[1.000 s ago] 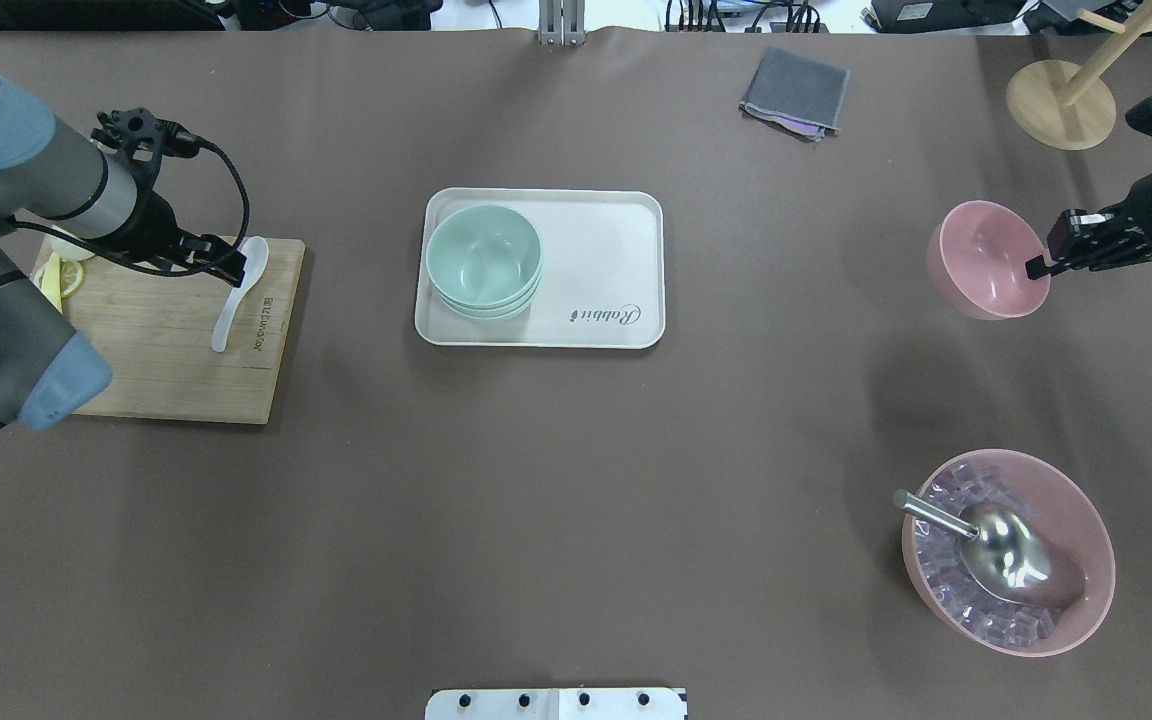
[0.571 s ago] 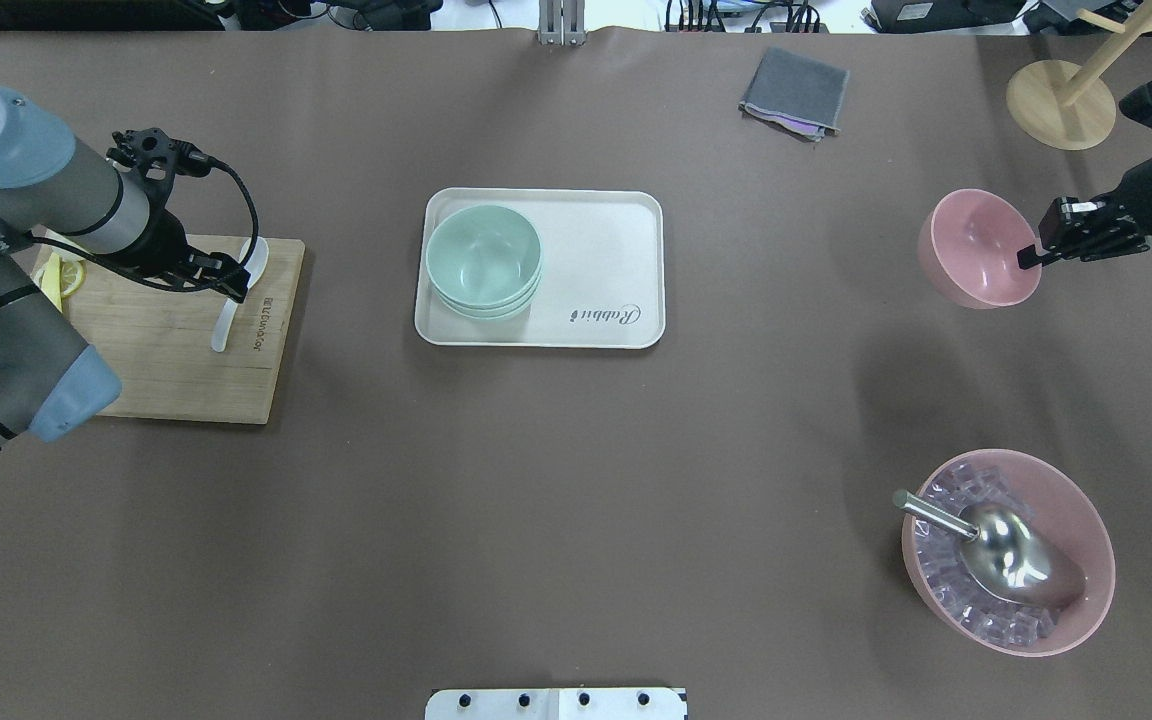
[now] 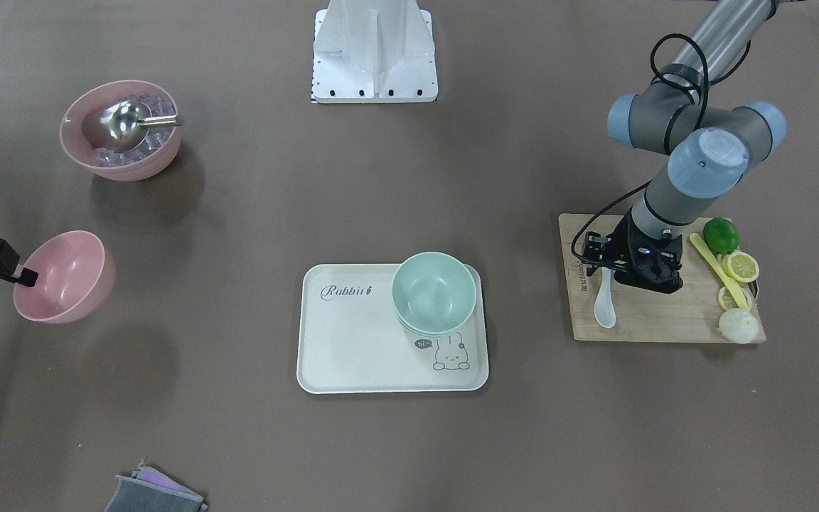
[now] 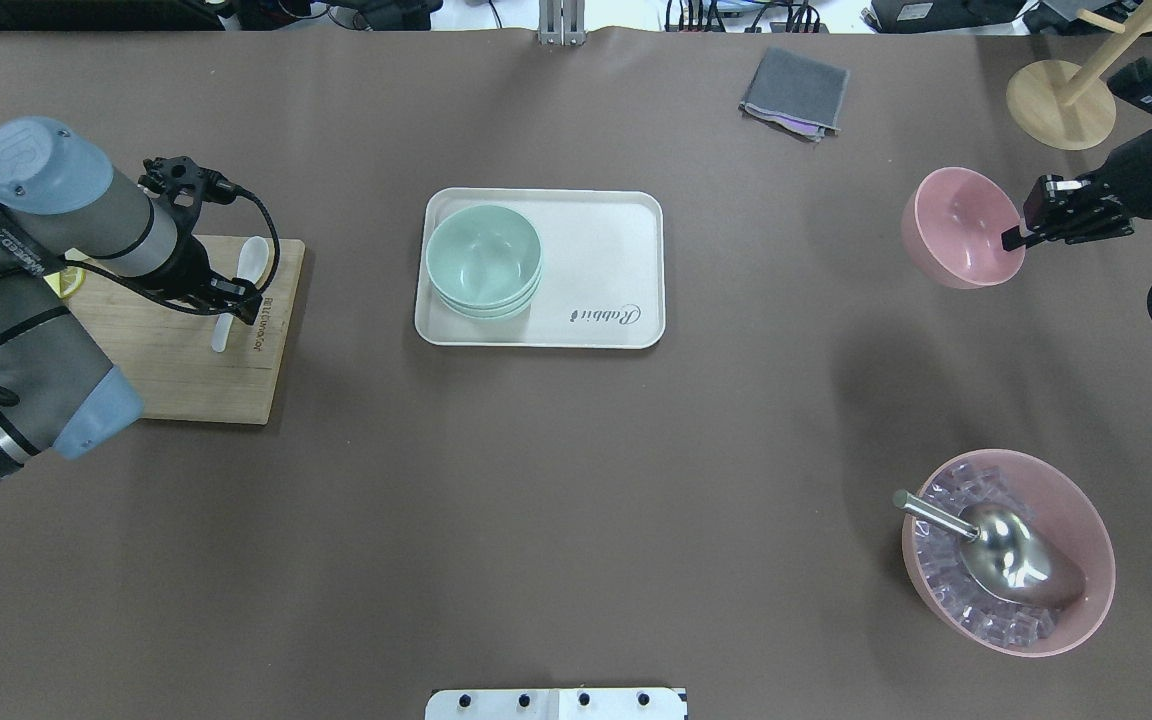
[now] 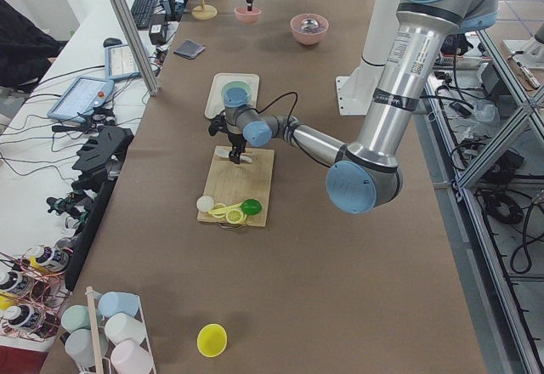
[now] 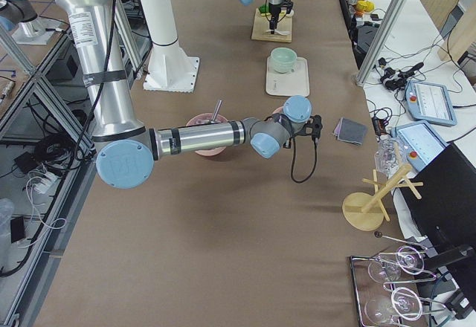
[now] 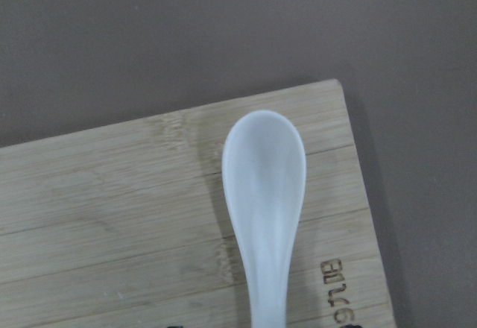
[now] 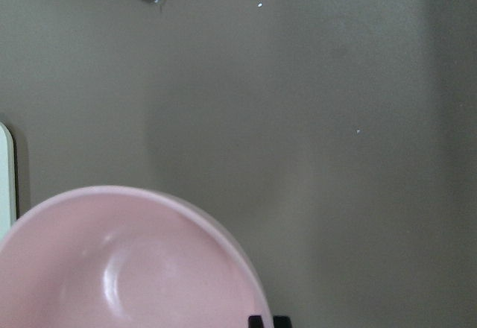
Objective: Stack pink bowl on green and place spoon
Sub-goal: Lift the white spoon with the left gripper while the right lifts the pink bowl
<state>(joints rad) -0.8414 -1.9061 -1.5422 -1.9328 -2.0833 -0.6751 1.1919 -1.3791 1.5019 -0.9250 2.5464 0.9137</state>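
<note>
The right hand (image 4: 1021, 238) is gripping the small pink bowl (image 4: 958, 228) by the rim on the robot's right. One finger is showing inside the wall, and the bowl is hanging tilted. It seems clear of the desk (image 4: 576, 480), judging by the shadow lying apart from it. The stack of pale green bowls (image 4: 483, 255) is sitting at the left end of the cream tray (image 4: 616, 230) at mid-desk. That is well apart from the pink bowl and straight toward the robot's left, so the right arm is the one placed to bring it across and lower it in. On the other side, the left hand (image 4: 234, 303) is hovering low over the white soup spoon (image 4: 252, 262) on the bamboo cutting board (image 4: 176, 370). The spoon is lying with its long axis running away from the robot, scoop at the far end and handle near. In the wrist view the jaws are standing apart on either side of the handle, now closing on it.
</note>
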